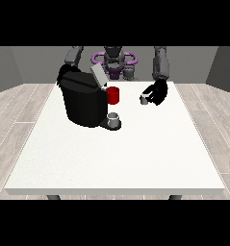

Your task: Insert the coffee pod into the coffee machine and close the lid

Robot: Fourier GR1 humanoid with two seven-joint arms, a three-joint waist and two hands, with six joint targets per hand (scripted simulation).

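One coffee pod (144, 99), one coffee machine (83, 103)

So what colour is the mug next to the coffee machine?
Grey. The mug stands out clearly beside the black coffee machine in the front view.

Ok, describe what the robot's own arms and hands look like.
Both arms are built of grey, rounded segments with darker joints; the arm at the view's right shows this best. The hand at the view's right is black, with fingers and a thumb. The hand at the view's left is black too, mostly hidden behind the black coffee machine. No cables or markings are discernible.
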